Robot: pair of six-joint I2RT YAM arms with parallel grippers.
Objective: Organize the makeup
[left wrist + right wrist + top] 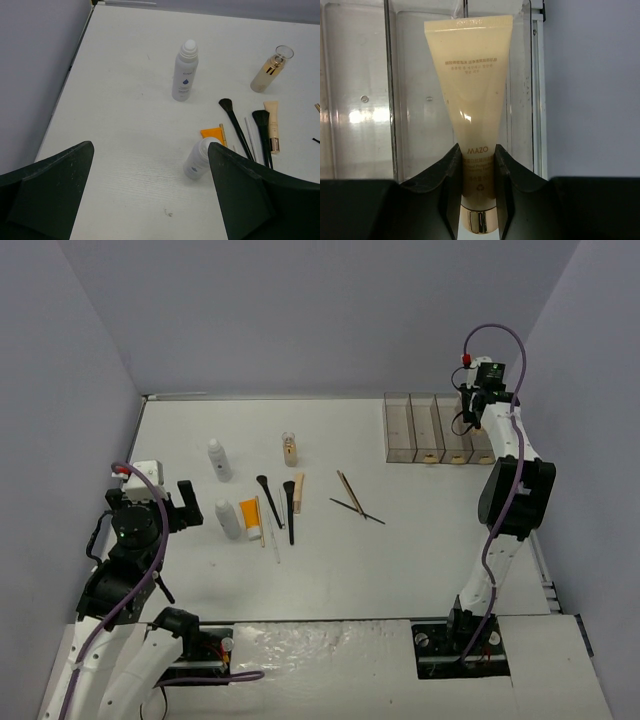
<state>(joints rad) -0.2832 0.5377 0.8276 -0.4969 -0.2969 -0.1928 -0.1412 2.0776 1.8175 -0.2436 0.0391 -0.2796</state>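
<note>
Where the overhead view looks down, your left gripper (172,508) hangs high at the table's (400,570) left side, just left of the near bottle (229,519). The far bottle (218,460) stands beyond it. To their right lie the orange tube (250,512), two brushes (290,510) and a beige tube (298,492), with the glass bottle (290,448) upright behind them. Two pencils (357,508) lie crossed, further right. Your right gripper (470,405) is at the right end of the box (412,430).

Left wrist view: both fingers (50,195) are spread wide and grasp nothing. The near bottle stands between them, ahead of them and closer to the right one.

Right wrist view: the fingers (447,175) are clamped on a cream tube (470,90) just above its gold cap. Its crimped end points away, in front of the box's end compartment. Whether the tube is inside it cannot be told.
</note>
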